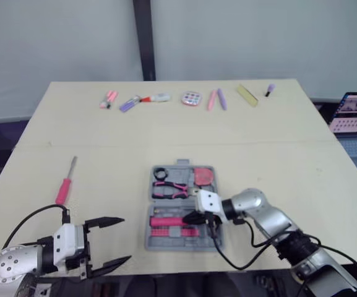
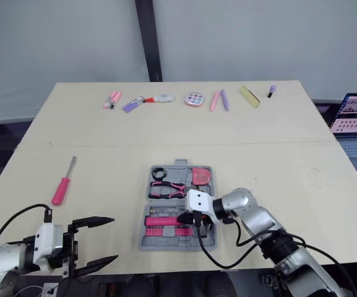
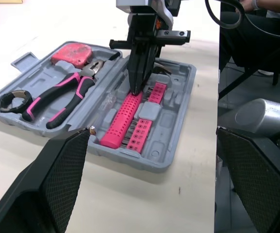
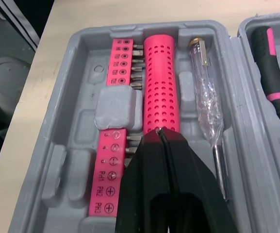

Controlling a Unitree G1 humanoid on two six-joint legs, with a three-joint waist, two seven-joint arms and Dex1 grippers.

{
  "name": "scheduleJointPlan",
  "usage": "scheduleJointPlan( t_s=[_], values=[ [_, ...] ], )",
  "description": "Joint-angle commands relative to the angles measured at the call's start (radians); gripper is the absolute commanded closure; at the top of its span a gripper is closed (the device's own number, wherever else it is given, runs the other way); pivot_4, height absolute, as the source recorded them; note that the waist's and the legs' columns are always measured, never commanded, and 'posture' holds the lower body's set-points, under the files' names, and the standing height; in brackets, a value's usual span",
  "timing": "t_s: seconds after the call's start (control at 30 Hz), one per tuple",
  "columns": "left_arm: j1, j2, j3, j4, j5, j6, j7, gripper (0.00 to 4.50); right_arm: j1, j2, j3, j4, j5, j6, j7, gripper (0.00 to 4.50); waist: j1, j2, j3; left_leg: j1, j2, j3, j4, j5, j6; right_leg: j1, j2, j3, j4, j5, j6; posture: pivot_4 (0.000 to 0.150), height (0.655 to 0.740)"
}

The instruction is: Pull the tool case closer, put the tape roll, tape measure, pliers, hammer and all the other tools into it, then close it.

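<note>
The grey tool case (image 1: 181, 164) lies open near the table's front edge. Its far half holds a black tape roll (image 1: 160, 174), pink-and-black pliers (image 1: 170, 189) and a red tape measure (image 1: 203, 177). In the near half lie a pink perforated handle (image 4: 161, 82), pink bit holders (image 4: 122, 58) and a clear tester screwdriver (image 4: 206, 102). My right gripper (image 1: 190, 219) is shut, its tips pressed on the end of the pink handle. My left gripper (image 1: 124, 240) is open over the front left edge, apart from the case. A pink screwdriver (image 1: 64, 185) lies on the table to the left.
Along the table's far side runs a row of small items: pink markers (image 1: 108, 99), a purple pen (image 1: 129, 104), a round pink case (image 1: 191, 98), a yellow bar (image 1: 247, 94). A laptop (image 1: 354, 114) sits off the right edge. The case is close to the front edge.
</note>
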Motion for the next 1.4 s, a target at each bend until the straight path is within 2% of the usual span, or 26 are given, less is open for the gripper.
scheduleJointPlan(
  t_s=[0.03,0.5,0.8,0.97,1.03,1.13,1.27,1.3,1.4],
  values=[
    [0.000,0.012,0.001,-0.032,-0.006,0.002,0.003,0.00,0.073,-0.045,0.077,0.162,-0.133,0.054,-0.018,4.46,0.000,0.000,-0.001,0.000,0.000,0.000,0.000,0.000,0.000,0.000,0.000,0.000,0.000,0.000,0.000,0.150,0.7400],
    [-0.014,0.000,-0.011,-0.021,-0.003,-0.008,-0.003,0.00,0.077,-0.039,0.026,0.113,-0.079,0.077,-0.030,4.46,0.001,-0.001,-0.004,0.000,0.000,-0.001,0.000,0.000,0.000,0.001,0.000,0.000,-0.003,0.000,0.000,0.150,0.7400],
    [0.002,0.009,0.022,-0.059,-0.047,0.053,0.028,0.00,0.081,-0.076,-0.193,-0.312,0.161,0.315,-0.036,4.46,0.017,0.008,0.018,-0.007,0.000,-0.001,0.000,-0.001,-0.001,-0.004,-0.001,-0.001,-0.006,0.000,0.000,0.150,0.7400],
    [0.017,0.010,0.046,-0.064,-0.051,0.092,0.048,0.00,0.122,-0.172,-0.278,-0.431,0.209,0.394,-0.020,4.46,0.012,0.008,0.024,-0.013,0.001,0.000,-0.004,0.002,-0.007,-0.013,0.000,-0.001,-0.005,0.000,0.000,0.150,0.7400],
    [0.031,0.012,0.055,-0.063,-0.047,0.108,0.054,0.00,0.153,-0.220,-0.314,-0.467,0.233,0.419,-0.011,4.46,0.014,0.006,0.025,-0.021,0.000,0.000,-0.003,0.002,-0.006,-0.021,0.000,-0.001,-0.005,0.001,0.001,0.150,0.7400],
    [0.057,0.009,0.073,-0.050,-0.018,0.091,0.060,0.00,0.202,-0.275,-0.356,-0.503,0.260,0.440,-0.010,4.46,0.020,0.004,0.026,-0.021,0.000,0.001,-0.004,0.002,-0.006,-0.022,0.000,-0.002,-0.005,0.001,0.001,0.150,0.7400],
    [0.101,0.000,0.094,-0.047,-0.039,0.088,0.041,0.00,0.296,-0.341,-0.433,-0.544,0.311,0.475,-0.006,3.39,0.021,0.002,0.028,-0.020,0.000,0.003,-0.003,0.003,-0.006,-0.021,-0.001,-0.002,-0.005,0.001,0.001,0.150,0.7400],
    [0.107,-0.001,0.096,-0.048,-0.042,0.086,0.038,0.00,0.319,-0.356,-0.449,-0.553,0.322,0.479,-0.002,2.77,0.021,0.001,0.029,-0.020,0.000,0.003,-0.002,0.003,-0.006,-0.021,-0.001,-0.002,-0.005,0.001,0.002,0.150,0.7400],
    [0.123,-0.003,0.106,-0.051,-0.048,0.081,0.028,0.00,0.412,-0.409,-0.506,-0.580,0.356,0.473,0.025,1.30,0.022,0.000,0.029,-0.020,0.000,0.003,0.000,0.004,-0.006,-0.020,0.000,-0.002,-0.004,0.002,0.003,0.150,0.7400]
  ],
)
